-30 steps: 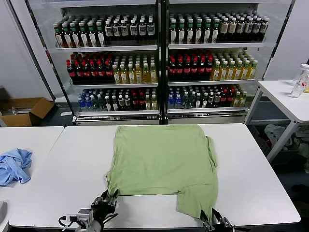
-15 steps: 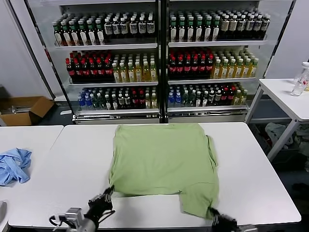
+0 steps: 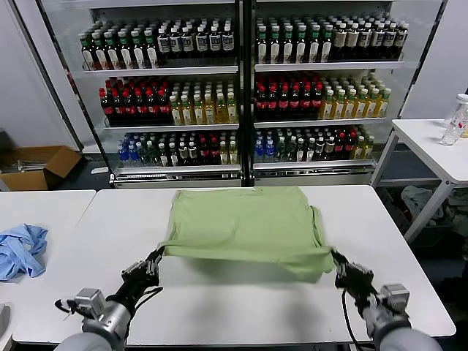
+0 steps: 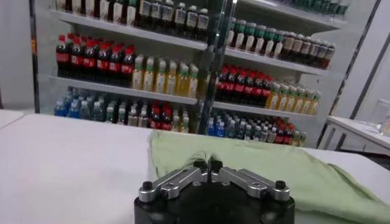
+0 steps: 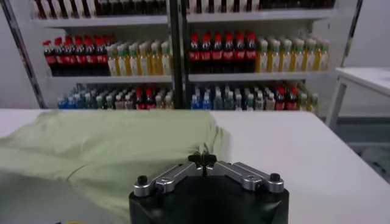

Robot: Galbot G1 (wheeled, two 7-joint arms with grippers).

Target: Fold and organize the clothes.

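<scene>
Head view shows the shirt (image 3: 248,223) on the table (image 3: 88,241), its near hem lifted. The left gripper (image 3: 152,262) and right gripper (image 3: 338,265), jaws pinched shut on the near corners, should travel level and together toward the shirt's far edge, keeping the hem taut.

Head view cuts off both my arms at the bottom edge. Beyond my left gripper (image 3: 155,257) and right gripper (image 3: 338,260), the shirt's (image 3: 245,223) lifted near edge hides the table (image 3: 234,307) under it, and its underside and any collar or print can't be seen. In each wrist view my gripper body blocks the fabric right at my fingertips. Bottle labels on the cooler shelves (image 3: 241,95) ahead are too small to read. The blue cloth (image 3: 20,248) far off my left is cropped by the frame edge.
</scene>
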